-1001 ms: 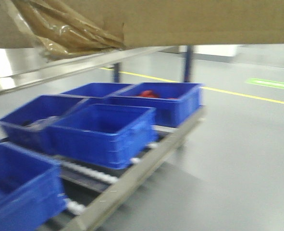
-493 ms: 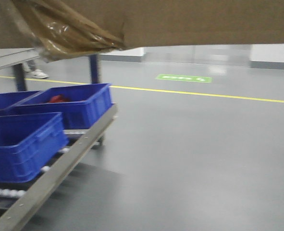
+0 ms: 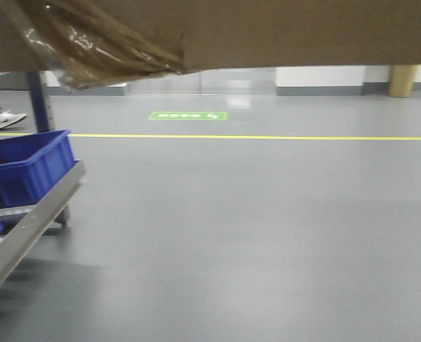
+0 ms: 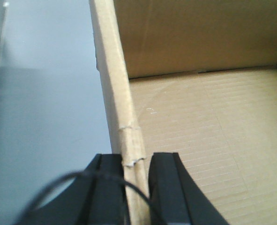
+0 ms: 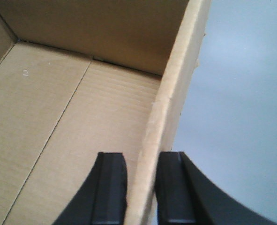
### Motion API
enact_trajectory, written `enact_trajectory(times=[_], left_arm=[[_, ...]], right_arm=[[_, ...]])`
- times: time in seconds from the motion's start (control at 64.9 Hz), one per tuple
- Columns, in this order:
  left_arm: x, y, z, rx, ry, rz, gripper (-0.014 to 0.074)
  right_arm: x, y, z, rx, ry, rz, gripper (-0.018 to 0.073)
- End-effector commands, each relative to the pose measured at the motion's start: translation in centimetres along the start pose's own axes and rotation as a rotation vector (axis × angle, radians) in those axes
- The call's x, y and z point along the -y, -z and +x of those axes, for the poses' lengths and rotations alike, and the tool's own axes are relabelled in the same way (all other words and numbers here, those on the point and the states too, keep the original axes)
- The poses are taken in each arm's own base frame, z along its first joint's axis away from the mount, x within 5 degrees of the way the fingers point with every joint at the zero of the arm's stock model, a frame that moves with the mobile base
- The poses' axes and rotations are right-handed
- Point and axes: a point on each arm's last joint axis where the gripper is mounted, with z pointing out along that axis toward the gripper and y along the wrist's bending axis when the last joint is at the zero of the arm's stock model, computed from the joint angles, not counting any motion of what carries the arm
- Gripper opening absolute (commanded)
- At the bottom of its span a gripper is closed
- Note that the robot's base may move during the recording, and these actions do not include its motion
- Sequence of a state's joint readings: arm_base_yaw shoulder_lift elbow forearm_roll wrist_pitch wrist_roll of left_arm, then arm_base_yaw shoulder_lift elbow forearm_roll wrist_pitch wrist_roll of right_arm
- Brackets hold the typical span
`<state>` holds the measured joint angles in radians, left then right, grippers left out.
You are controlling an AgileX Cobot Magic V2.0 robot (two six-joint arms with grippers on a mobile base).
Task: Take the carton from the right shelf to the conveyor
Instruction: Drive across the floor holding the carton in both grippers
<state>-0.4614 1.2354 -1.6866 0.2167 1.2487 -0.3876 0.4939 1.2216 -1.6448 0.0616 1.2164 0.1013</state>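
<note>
The brown open carton (image 3: 281, 32) hangs across the top of the front view, with crumpled tape at its left corner. My left gripper (image 4: 136, 187) is shut on the carton's left wall (image 4: 117, 93), one black finger on each side. My right gripper (image 5: 142, 187) is shut on the carton's right wall (image 5: 175, 84) the same way. The carton's inside is empty in both wrist views. The shelf rack (image 3: 25, 228) sits at the far left of the front view. The conveyor is out of view.
A blue bin (image 3: 25, 167) rests on the rack's roller rail at the left. A person's white shoe (image 3: 9, 118) stands behind it. Grey floor with a yellow line (image 3: 267, 137) and a green floor sign (image 3: 187, 115) spreads ahead. A tan pillar (image 3: 402, 80) stands far right.
The view has swung to the right: the rack and its blue bins slid from the middle to the far left edge. The carton stays held at the top of the view.
</note>
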Motion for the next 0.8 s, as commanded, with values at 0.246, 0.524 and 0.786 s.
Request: enact_trajectory(times=[0.246, 0.524, 0.786], left_arm=[[0.11, 0.46, -0.2, 0.036, -0.01, 0.019, -0.0008], [0.11, 0.46, -0.2, 0.036, -0.01, 0.019, -0.0008], [0.11, 0.46, -0.2, 0.036, -0.01, 0.019, -0.0008]], right_arm=[[-0.42, 1.04, -0.29, 0.067, 0.031, -0.032, -0.0067], [-0.42, 1.04, -0.29, 0.067, 0.031, -0.032, -0.0067], [-0.42, 1.04, -0.29, 0.067, 0.031, -0.032, -0.0067]])
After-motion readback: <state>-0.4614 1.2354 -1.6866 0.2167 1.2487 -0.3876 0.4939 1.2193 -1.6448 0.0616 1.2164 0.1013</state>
